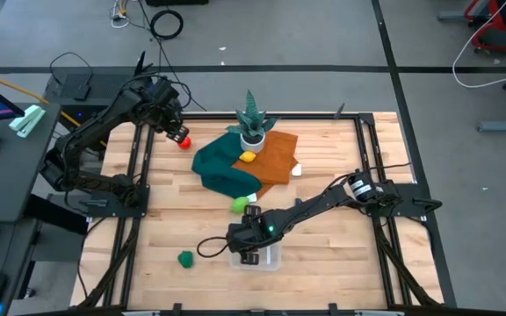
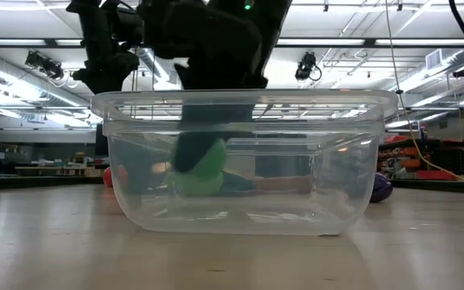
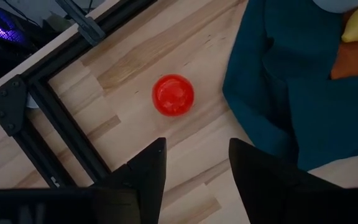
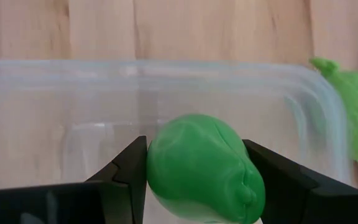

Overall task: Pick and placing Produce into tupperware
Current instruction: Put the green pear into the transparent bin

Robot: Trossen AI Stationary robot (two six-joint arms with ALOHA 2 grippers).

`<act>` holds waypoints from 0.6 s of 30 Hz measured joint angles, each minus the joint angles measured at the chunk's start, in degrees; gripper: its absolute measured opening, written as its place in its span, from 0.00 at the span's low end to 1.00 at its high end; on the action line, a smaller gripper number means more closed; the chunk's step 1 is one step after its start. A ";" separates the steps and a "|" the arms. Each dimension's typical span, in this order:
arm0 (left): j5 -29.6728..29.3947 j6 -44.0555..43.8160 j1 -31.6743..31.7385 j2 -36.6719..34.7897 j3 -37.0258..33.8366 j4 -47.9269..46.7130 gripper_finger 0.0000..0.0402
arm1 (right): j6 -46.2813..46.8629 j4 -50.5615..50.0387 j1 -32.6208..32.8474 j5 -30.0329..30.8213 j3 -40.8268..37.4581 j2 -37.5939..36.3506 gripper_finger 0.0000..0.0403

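Tub (image 1: pixel 271 258), clear plastic, at the table's near edge. Right gripper (image 4: pixel 194 180) over it, fingers clamped on a green toy fruit (image 4: pixel 201 168) inside the tub's walls. Left gripper (image 3: pixel 194 165) at the far left, fingers parted and empty, above a red toy ball (image 3: pixel 173 95) beside a teal cloth (image 1: pixel 222 167). Second green piece (image 1: pixel 239 205) near the tub; third (image 1: pixel 185 258) further left.

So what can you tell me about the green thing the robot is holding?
The green toy fruit is smooth, rounded and glossy, like plastic, with a dimpled end. The right gripper pinches it between its two dark fingers, one on each side. It hangs inside the clear tub, low down; whether it touches the bottom is unclear.
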 joint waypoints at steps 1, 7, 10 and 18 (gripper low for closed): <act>-0.01 0.01 0.01 0.00 0.00 -0.04 0.45 | 0.00 -0.47 -0.01 -0.27 -0.02 0.20 0.44; -0.01 0.07 0.01 0.00 0.00 -0.10 0.47 | 0.29 0.06 -0.06 -0.37 -0.02 1.03 0.45; -0.01 0.33 0.01 0.00 0.00 -0.12 0.46 | 0.44 -0.51 -0.09 -0.35 -0.02 1.02 0.46; 0.01 0.50 0.01 0.00 0.00 -0.15 0.47 | 0.58 -1.62 -0.09 -0.35 -0.02 0.81 0.52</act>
